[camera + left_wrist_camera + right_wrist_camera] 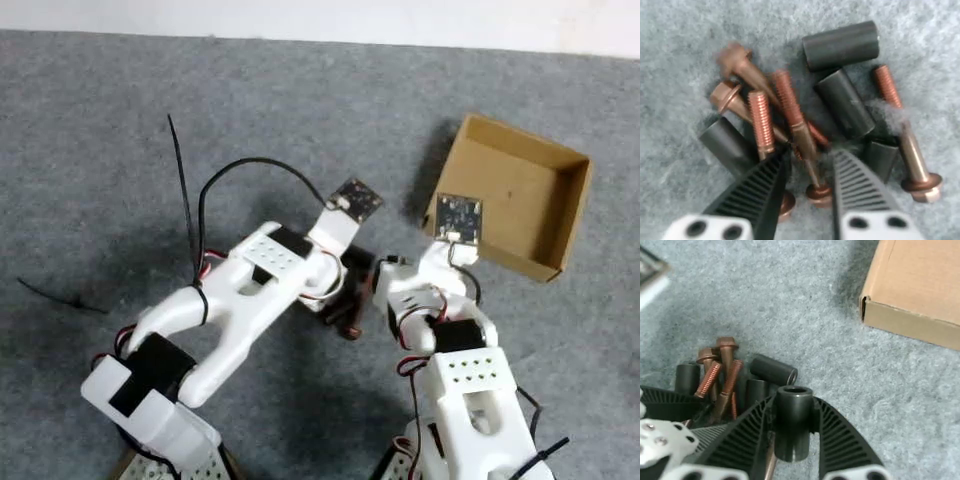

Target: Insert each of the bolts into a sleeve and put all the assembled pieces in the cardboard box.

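Bolts (762, 115), copper-coloured and threaded, lie in a jumbled heap on the grey carpet (120, 120), tangled with short black sleeves (840, 45). In the high view that heap (345, 318) sits right between the two arms.

Over to the left gripper (811, 152): it hangs directly above the pile, its ribbed black fingers (765, 185) parted just a little. One bolt (802, 135) runs up the gap between them, with its flanged head (819, 194) nearest the camera. There's daylight on either side of the shank, so no grip there. More bolts cross beneath it, and four sleeves lie on their sides around them.

Now the right gripper (794, 402): it's clamped on a single sleeve (793, 432), held upright with the open bore facing up. Both fingers press against its sides. It's just beside the heap, where another sleeve (774, 371) lies flat.

The cardboard box (575, 215) stands open-topped, off beyond the right arm and well apart from the pile. Its near wall (910, 322) shows plain brown board. A loose black cable tie (60, 295) lies far out on the carpet.
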